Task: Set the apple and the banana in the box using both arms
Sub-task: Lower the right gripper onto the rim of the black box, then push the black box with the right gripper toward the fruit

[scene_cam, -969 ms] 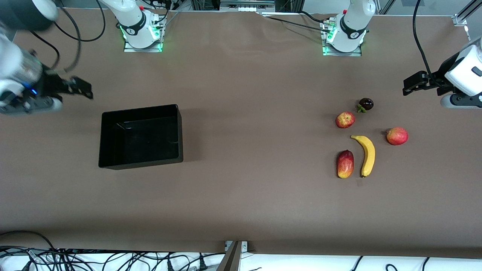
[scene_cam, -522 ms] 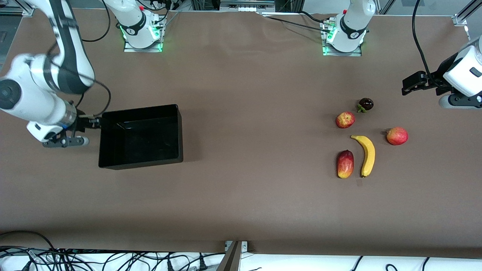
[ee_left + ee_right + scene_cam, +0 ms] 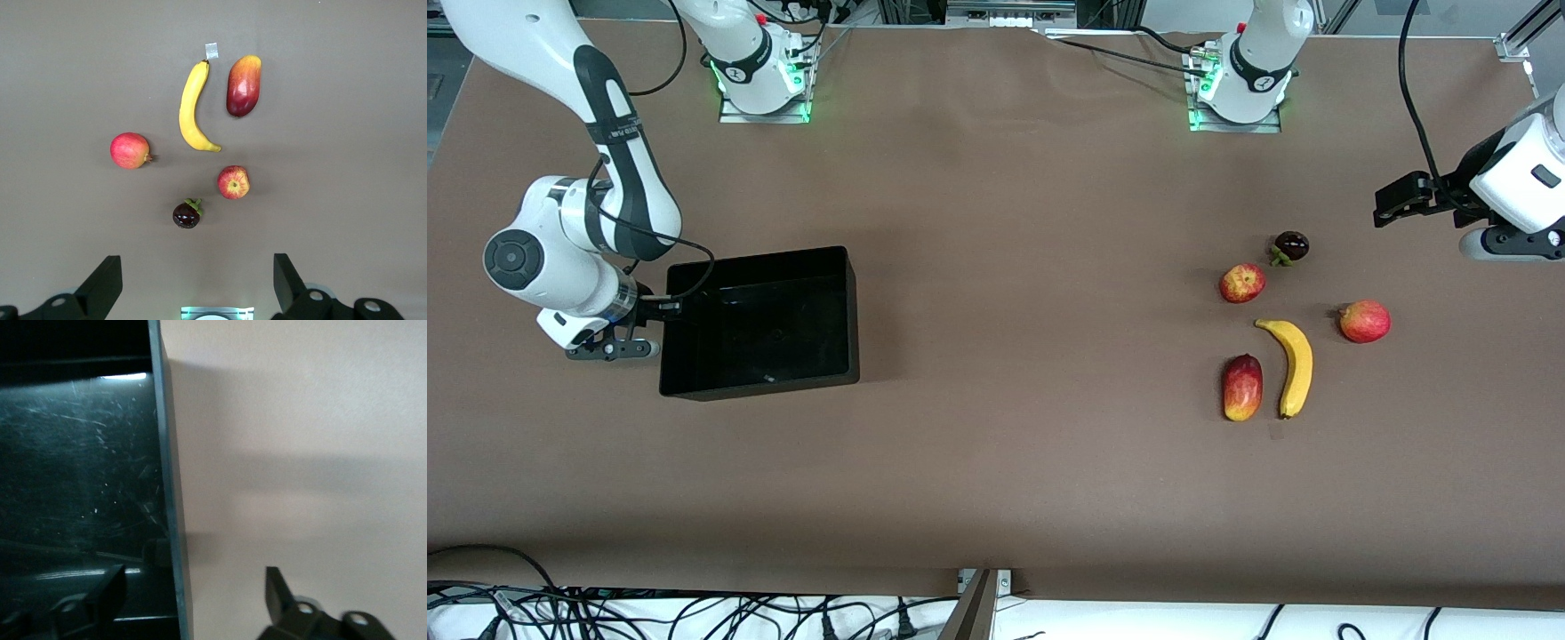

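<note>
Front view: box (image 3: 760, 322) on counter (image 3: 1005, 462) toward the right arm's end, right hand (image 3: 649, 313) spread astride its end wall; apple (image 3: 1242, 283) and banana (image 3: 1296, 364) among other fruit toward the left arm's end; left hand (image 3: 1392, 200) spread, hovering over the counter beside the fruit.

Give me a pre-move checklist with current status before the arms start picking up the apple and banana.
1. Box empty and upright: ok.
2. Right gripper open, one of its fingers on each side of the box wall at the right arm's end of the table: ok.
3. Left gripper open, above the fruit cluster: ok.
4. Apple free of neighbours: ok; it lies apart from the banana and the dark purple fruit.
5. Banana free to grasp: ok; it lies flat, with a narrow gap to the oblong red-and-yellow fruit.
6. Apple or banana already in the box: not ok; both are on the table.
</note>
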